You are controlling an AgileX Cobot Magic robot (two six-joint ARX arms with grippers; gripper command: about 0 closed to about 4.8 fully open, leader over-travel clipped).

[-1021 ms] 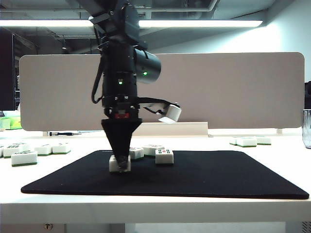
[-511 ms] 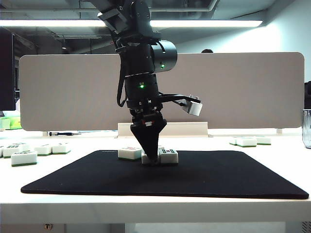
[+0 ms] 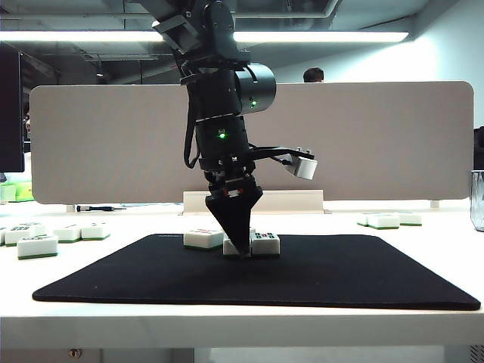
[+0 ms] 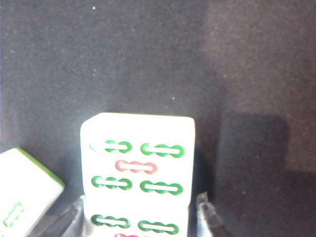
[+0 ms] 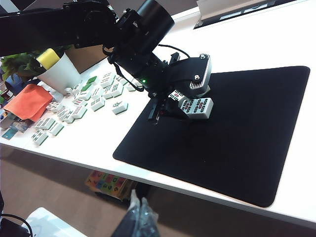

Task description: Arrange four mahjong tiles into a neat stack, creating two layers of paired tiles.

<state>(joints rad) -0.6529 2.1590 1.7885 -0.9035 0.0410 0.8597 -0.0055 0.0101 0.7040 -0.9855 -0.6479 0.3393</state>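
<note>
The left gripper [image 3: 240, 249] points straight down on the black mat [image 3: 363, 276], its dark wedge tip at the mahjong tiles [image 3: 261, 243]. In the left wrist view 2 translucent fingertips [image 4: 206, 217] stand either side of a tile with a sliver of gap, so the claw looks slackened, hardly gripping; a 2nd tile [image 4: 137, 158] butts against it, faces up, and a 3rd tile [image 4: 24, 192] lies apart, tilted. The arm hangs near-vertical from above. The exterior view adds a separate tile [image 3: 203, 239] left of the pair. Only the right wrist view shows scattered spare tiles [image 5: 74, 111] beside a white cup [image 5: 61, 74]; the right gripper's closed tips show at the bottom.
</note>
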